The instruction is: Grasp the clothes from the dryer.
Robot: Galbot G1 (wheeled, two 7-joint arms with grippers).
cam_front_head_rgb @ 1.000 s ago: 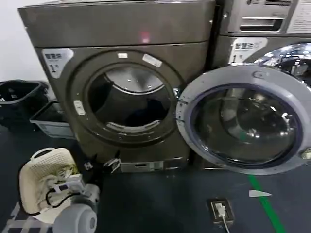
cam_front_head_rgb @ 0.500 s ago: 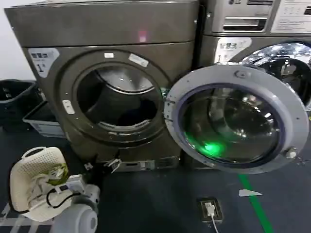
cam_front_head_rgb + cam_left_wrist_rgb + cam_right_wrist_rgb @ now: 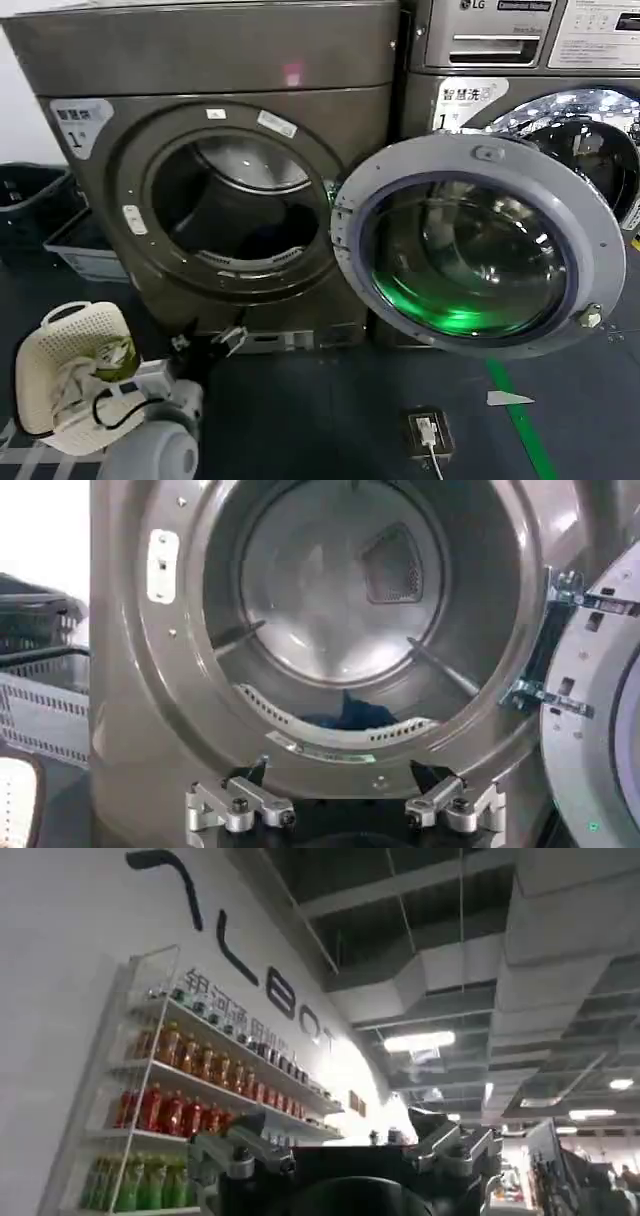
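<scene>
Ahead of the left gripper [image 3: 345, 810], the clothes [image 3: 358, 712] are lying low in the dryer [image 3: 230, 70] drum, ungrasped. Jaws are standing apart, empty. Door [image 3: 478, 245] is hanging open; reach and grasp remaining. Right gripper [image 3: 345, 1163], spread, is pointing ceilingward.

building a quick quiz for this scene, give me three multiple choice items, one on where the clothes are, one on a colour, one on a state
1. Where do the clothes lie?
A. in the drum
B. on the floor
C. in the basket

2. What colour is the light on the dryer?
A. blue
B. pink
C. white

3. How stands the dryer's door?
A. shut
B. taken off
C. swung open

Key: 1 A, dark fabric shows behind the porthole's lip; 2 B, a pink glow on its top panel; 3 C, it hangs open at the porthole's side. The left gripper is open facing the porthole.
</scene>
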